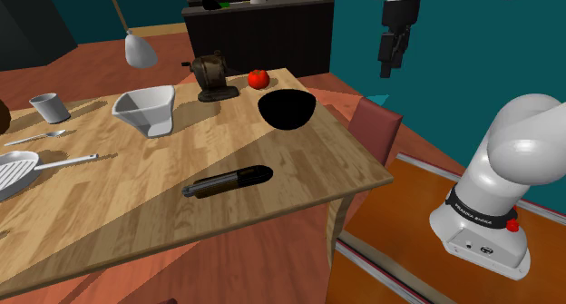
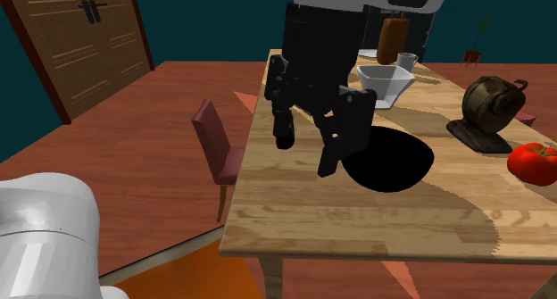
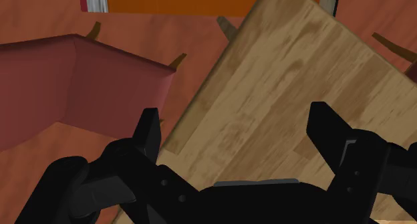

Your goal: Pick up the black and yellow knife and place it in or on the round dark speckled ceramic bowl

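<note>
Wooden counter (image 1: 299, 189) in teal room; pincer (image 1: 391, 66) spread apart, empty, high over its edge. Knife (image 1: 227, 181) lies flat well below, bowl (image 1: 287, 109) nearer; descent not yet made.

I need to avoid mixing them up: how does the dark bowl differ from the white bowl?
The dark bowl is round and black; the white bowl is squarish with corners. The dark bowl sits by the tomato; the white bowl sits nearer the cup. Both stand upright on the wooden table.

A light wooden table (image 1: 299, 161) with visible grain; a round black bowl (image 1: 287, 109), matt; a white robot arm (image 1: 524, 141), smooth, glossy.
</note>
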### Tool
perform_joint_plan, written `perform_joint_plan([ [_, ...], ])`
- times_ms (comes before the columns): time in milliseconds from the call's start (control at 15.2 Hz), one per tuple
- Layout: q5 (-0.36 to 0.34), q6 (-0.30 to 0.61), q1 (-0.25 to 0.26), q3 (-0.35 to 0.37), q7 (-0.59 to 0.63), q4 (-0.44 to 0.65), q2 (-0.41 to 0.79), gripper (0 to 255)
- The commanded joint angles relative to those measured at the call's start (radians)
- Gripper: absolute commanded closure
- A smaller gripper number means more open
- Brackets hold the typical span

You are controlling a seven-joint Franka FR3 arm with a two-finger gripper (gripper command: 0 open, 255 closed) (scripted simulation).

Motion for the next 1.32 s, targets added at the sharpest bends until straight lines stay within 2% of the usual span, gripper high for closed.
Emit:
perform_joint_plan([
  [0,0.000,0.000,0.000,0.000,0.000,0.000,0.000,0],
  [594,0.052,0.206,0.106,0.092,-0.017,0.059,0.249,0],
  [1254,0.059,0.372,0.198,0.199,-0.028,0.207,0.546,0],
])
